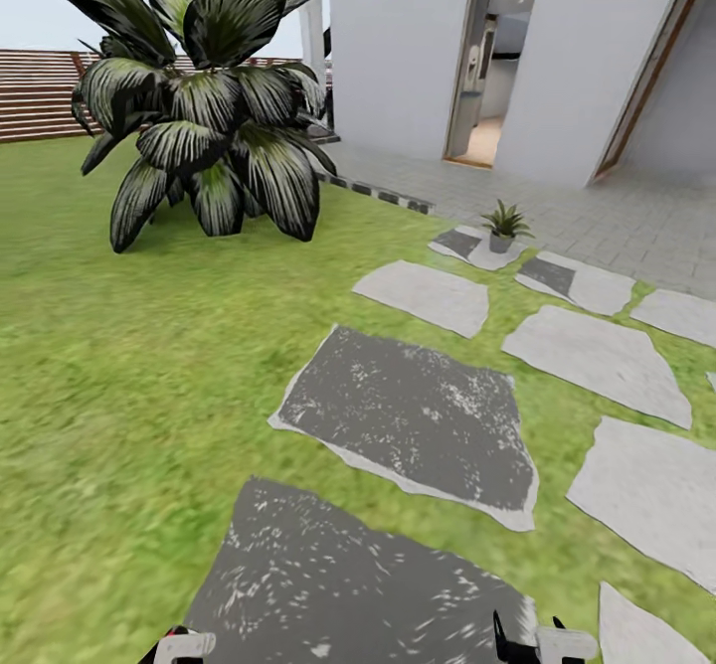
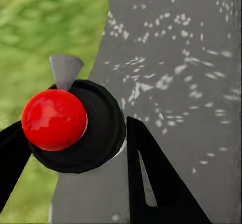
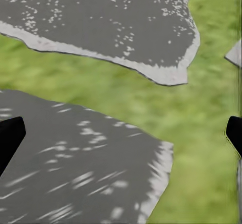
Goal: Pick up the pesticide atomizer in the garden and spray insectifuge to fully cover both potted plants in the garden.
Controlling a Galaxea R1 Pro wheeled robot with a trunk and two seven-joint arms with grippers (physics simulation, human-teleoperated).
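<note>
Garden grass is spreading all around, green and wide, and it is running back to a brown fence. A white house is standing at the far side, with a doorway showing a room inside. Grey paving is lying in front of it. A big dark shrub is growing on the grass, close to the house. Flat grey stones are lying in the grass and making a path toward the paving.

One potted plant is sitting on a far stone, near the paving edge. It is standing upright in its little grey pot.

The atomizer is sitting in the left gripper. We are seeing it end on, a round black end with a red ball on it and a small grey piece sticking out. The black fingers are closing on it from both sides, over a dark stone.

The right gripper is hanging wide open with nothing in it, over a stone and grass.
</note>
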